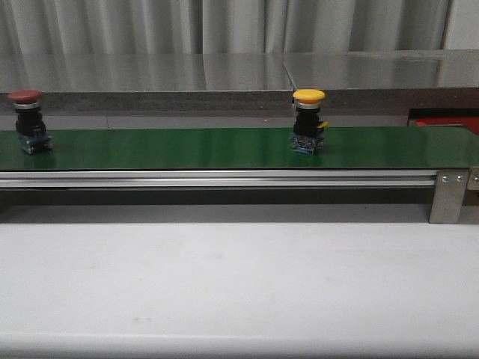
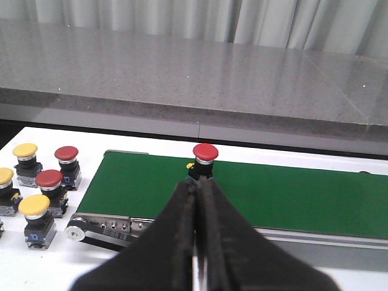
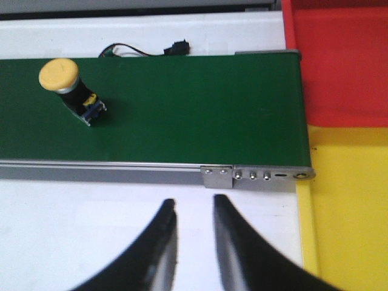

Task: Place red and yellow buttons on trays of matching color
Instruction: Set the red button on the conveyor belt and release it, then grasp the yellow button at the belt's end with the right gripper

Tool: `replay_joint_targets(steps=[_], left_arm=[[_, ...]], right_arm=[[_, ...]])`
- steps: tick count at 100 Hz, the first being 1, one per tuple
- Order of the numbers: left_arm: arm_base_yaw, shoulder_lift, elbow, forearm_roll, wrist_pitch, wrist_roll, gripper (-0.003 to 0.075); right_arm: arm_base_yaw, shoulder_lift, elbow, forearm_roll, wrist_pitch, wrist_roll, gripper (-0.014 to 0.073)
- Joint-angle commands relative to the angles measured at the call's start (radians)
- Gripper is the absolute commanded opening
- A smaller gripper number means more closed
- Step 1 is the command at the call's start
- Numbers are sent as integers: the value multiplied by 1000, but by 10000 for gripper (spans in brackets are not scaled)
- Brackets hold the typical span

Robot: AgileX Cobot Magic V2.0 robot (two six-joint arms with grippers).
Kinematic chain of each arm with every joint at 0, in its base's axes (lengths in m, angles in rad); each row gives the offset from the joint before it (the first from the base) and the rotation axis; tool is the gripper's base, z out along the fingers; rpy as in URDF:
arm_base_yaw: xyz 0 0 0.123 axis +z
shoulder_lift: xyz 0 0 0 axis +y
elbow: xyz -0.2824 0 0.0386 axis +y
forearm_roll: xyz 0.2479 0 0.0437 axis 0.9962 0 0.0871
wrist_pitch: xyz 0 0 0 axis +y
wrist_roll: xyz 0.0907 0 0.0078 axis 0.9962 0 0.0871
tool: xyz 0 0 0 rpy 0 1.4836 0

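Two buttons ride on the green belt (image 1: 187, 148). The red button (image 1: 28, 120) stands a good way in from the left end of the belt. The yellow button (image 1: 308, 120) stands upright past the middle, toward the right. Neither one is on a tray yet, so the job looks like it is just at its start: the step in hand is waiting and getting ready to pick.

The left fingers (image 2: 196, 242) are pressed tight together with nothing between them. They hang well up, near the belt's front edge, and point straight at the red button. More red and yellow buttons (image 2: 37, 188) sit in a bunch on the white desk (image 1: 239, 284) off the left end of the belt.

The right fingers (image 3: 193, 233) are a little apart and hold nothing. They hang over the desk, just in front of the belt's right end. The red tray (image 3: 339, 66) and the yellow tray (image 3: 351, 206) lie side by side past that end, the yellow one closer to the fingers.

I think the yellow button is the next one to grab, since it is nearer the trays and the right fingers. To do that, the right fingers need to spread wider, reach over the belt, come down on both sides of the black body under the yellow cap, and squeeze. Then they lift it and carry it to the yellow tray. If the belt is moving, which I cannot tell, the fingers must time the grab well.
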Motion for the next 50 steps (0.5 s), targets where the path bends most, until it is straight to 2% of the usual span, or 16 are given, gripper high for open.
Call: replay_joint_targets(steps=[1,5,8,22,50], left_arm=[[-7,8,-25,-15,-64,0,-19],[-7,8,-25,-15,-64,0,-19],[-7,8,-25,-15,-64,0,-19],[-7,8,-25,-15,-64,0,-19],[-7,8,-25,-15,-64,0,-19]], right_arm=[[2,18,-40,7,-52,-6,471],[2,27,-40,7,-55,-10,578],[2,36,-43,7,-58,-22,623],[2,85,-62,37,-66,-110,573],[2,287,-192,263,12,-392,573]])
